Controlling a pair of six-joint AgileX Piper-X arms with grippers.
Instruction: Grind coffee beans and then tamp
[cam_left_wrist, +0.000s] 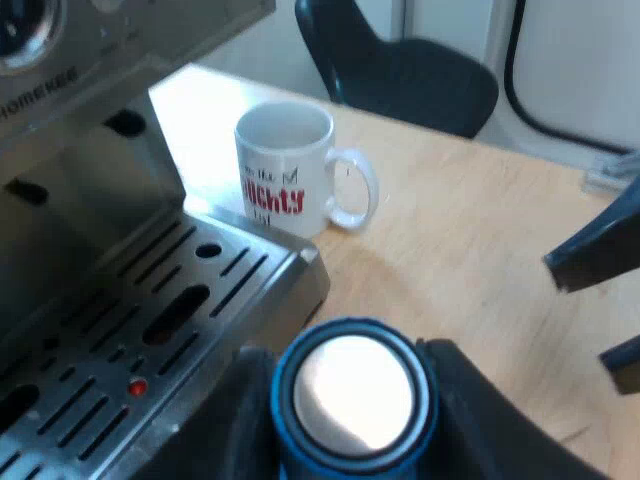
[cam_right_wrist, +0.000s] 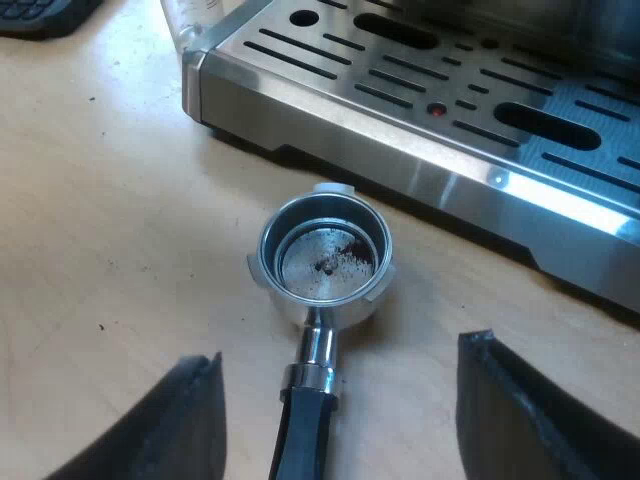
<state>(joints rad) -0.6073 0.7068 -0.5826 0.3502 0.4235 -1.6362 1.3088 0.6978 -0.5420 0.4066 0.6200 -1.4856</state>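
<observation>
Right wrist view, metal holder (cam_right_wrist: 322, 258), apparently grounds-flecked

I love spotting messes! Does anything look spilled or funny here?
Nothing spilled. One odd thing: the holder on the table by the machine has just a few coffee specks inside, yet the left tool grips the tamper.

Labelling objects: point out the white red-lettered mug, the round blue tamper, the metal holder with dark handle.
White mug (cam_left_wrist: 283, 190), left wrist view: side wall.
Blue tamper (cam_left_wrist: 352, 392), left wrist view: shiny metal face.
Metal holder (cam_right_wrist: 325, 262), right wrist view: basket floor.
</observation>
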